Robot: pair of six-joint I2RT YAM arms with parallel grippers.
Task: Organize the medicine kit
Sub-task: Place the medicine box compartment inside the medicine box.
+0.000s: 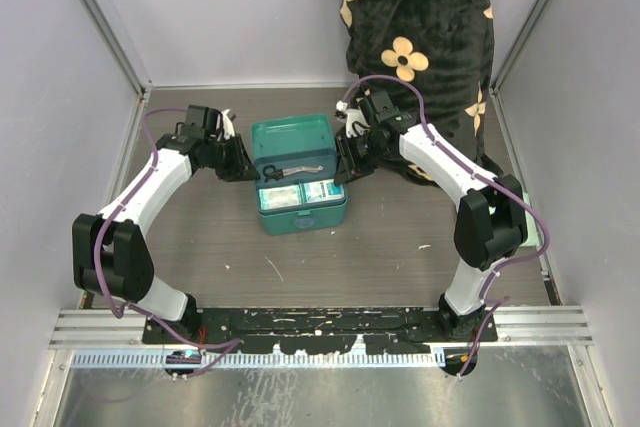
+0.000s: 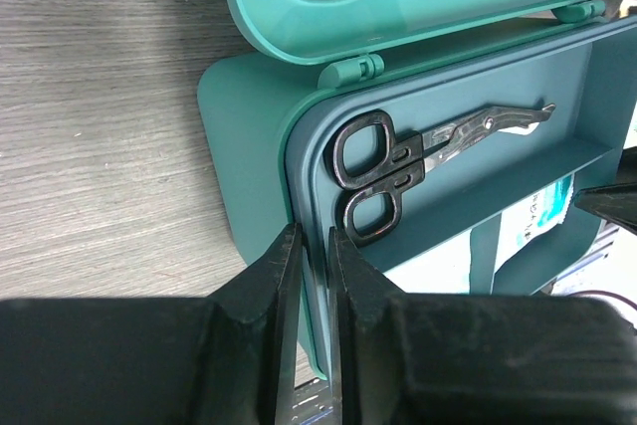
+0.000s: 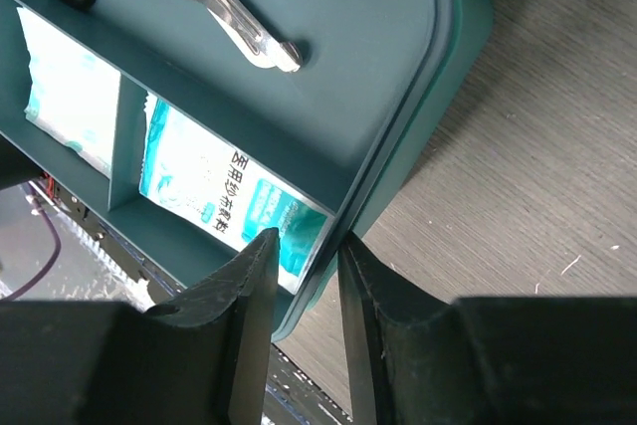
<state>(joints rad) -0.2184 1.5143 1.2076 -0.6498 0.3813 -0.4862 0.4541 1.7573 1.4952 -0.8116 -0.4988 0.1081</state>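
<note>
**Both grippers at tray rims**
Kit (image 1: 300,215) sits open mid-table (image 1: 400,247), lid up, with the tray (image 2: 518,161) and scissors (image 2: 398,161) seated on top. Left gripper (image 2: 314,236) pinches the tray's left rim. Right gripper (image 3: 307,246) straddles the right rim, fingers apart.

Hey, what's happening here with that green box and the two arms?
Two robot arms are working on a medicine kit, open on the table. A divided tray sits in it, holding scissors and white packets. The left gripper pinches the tray's left rim; the right gripper straddles its right rim, jaws slightly apart.
</note>
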